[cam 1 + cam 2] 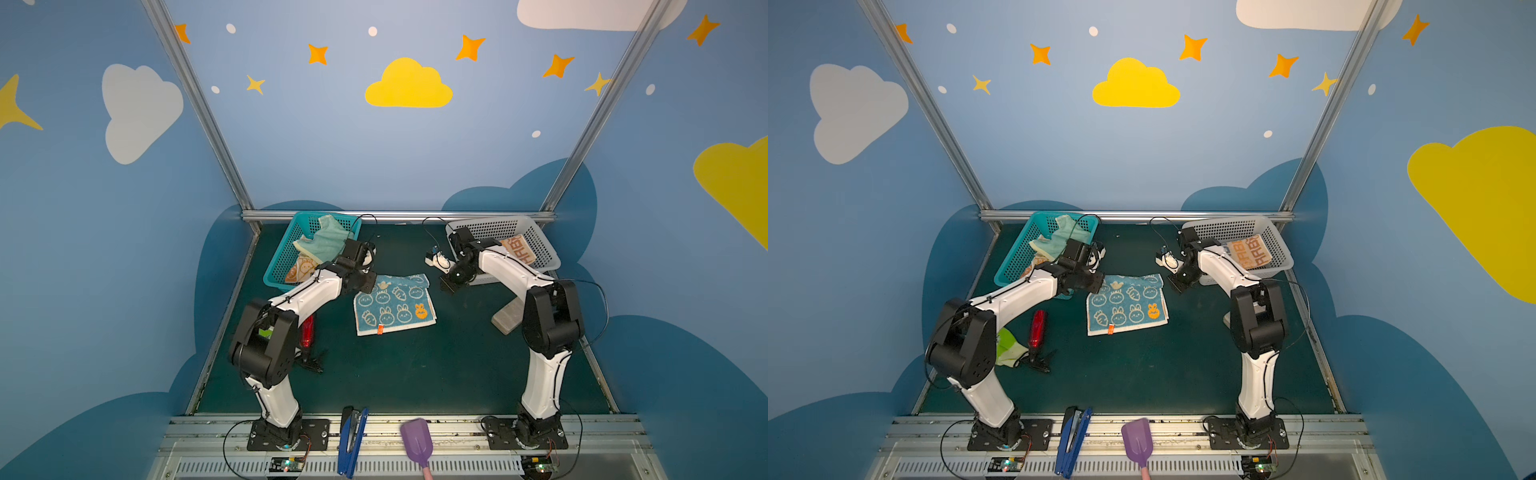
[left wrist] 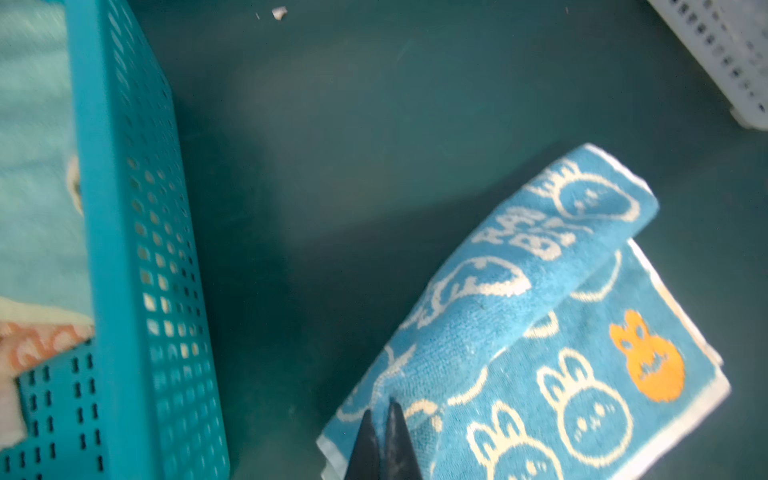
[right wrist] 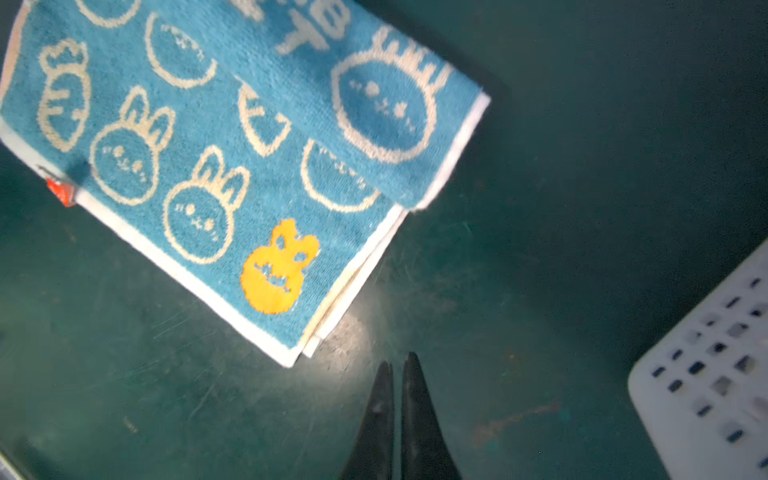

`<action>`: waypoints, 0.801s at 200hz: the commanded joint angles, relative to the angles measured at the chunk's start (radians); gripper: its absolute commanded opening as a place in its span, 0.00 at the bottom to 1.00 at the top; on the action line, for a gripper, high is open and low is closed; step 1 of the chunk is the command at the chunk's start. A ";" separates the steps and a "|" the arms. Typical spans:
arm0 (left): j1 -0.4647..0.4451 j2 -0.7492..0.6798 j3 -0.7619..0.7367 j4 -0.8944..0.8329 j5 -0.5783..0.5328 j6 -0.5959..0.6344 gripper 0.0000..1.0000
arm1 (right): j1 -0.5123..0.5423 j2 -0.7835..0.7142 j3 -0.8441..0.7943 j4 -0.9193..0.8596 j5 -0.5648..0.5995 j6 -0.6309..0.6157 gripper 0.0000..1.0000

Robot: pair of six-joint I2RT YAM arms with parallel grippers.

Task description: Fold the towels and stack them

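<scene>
Behind the left arm's elbow, a bright green glove (image 1: 1008, 347) lies partly hidden; a top view shows only its outer part. The right arm likewise covers much of a grey block (image 1: 509, 318) on the desk (image 1: 415, 374). Inside the blue basket (image 1: 274, 266), at far left, the orange towel with cream rabbits (image 1: 301, 268) is mostly buried under the mint-green towel (image 1: 328, 241), and the left arm crosses the basket's near corner.

The left gripper (image 2: 380, 405) is masked by its own wrist in both top views. The left wrist view shows its jaws together over a corner of the blue towel (image 1: 395, 305); whether they touch or hold the cloth cannot be determined. The right gripper (image 3: 399, 359) is closed and empty, above bare desk beside the towel's right edge. Both wrist views are soft with blur.

A red object (image 1: 1037, 332) with a black end lies near the glove. A blue stapler-like tool (image 1: 351, 440) and a purple scoop (image 1: 417, 440), its handle cut off by the frame, rest on the front rail. The white basket (image 1: 540, 249), at far right, holds the orange and grey lettered towel (image 1: 519, 249).

The blue towel lies at mid-desk between the baskets, its far strip turned over onto itself and doubled layers showing at the right edge. It bears cream rabbits and carrots, one orange rabbit, and a small orange tag on the near hem.
</scene>
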 commanded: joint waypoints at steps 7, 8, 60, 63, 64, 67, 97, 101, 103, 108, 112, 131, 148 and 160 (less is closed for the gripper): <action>-0.018 -0.067 -0.062 0.061 0.047 0.016 0.04 | -0.002 -0.065 -0.039 -0.002 -0.044 0.008 0.00; -0.018 -0.068 -0.063 0.061 0.048 0.016 0.04 | -0.002 -0.066 -0.039 -0.002 -0.044 0.009 0.00; -0.036 -0.071 -0.087 0.074 0.030 0.012 0.04 | 0.091 -0.138 -0.212 0.261 0.182 -0.188 0.31; -0.038 -0.070 -0.084 0.073 0.029 0.012 0.04 | 0.100 -0.146 -0.234 0.296 0.193 -0.221 0.34; -0.037 -0.071 -0.084 0.073 0.029 0.012 0.04 | 0.103 -0.148 -0.243 0.308 0.196 -0.232 0.35; -0.037 -0.069 -0.085 0.073 0.027 0.012 0.04 | 0.109 -0.154 -0.267 0.346 0.208 -0.263 0.38; -0.037 -0.064 -0.085 0.070 0.015 0.014 0.04 | 0.122 -0.128 -0.332 0.565 0.244 -0.416 0.46; -0.038 -0.064 -0.085 0.071 0.016 0.014 0.04 | 0.120 -0.115 -0.322 0.571 0.242 -0.422 0.46; -0.038 -0.064 -0.085 0.071 0.016 0.014 0.04 | 0.119 -0.106 -0.316 0.573 0.242 -0.424 0.46; -0.037 -0.063 -0.084 0.071 0.018 0.014 0.04 | 0.120 -0.088 -0.302 0.577 0.242 -0.428 0.46; -0.038 -0.063 -0.084 0.072 0.019 0.014 0.04 | 0.119 -0.075 -0.291 0.580 0.241 -0.435 0.46; -0.037 -0.057 -0.082 0.071 0.028 0.014 0.04 | 0.122 -0.024 -0.275 0.641 0.238 -0.461 0.46; -0.038 -0.052 -0.075 0.065 0.034 0.014 0.04 | 0.119 0.007 -0.256 0.661 0.221 -0.467 0.46; -0.038 -0.047 -0.072 0.058 0.035 0.016 0.04 | 0.118 0.027 -0.237 0.649 0.201 -0.474 0.45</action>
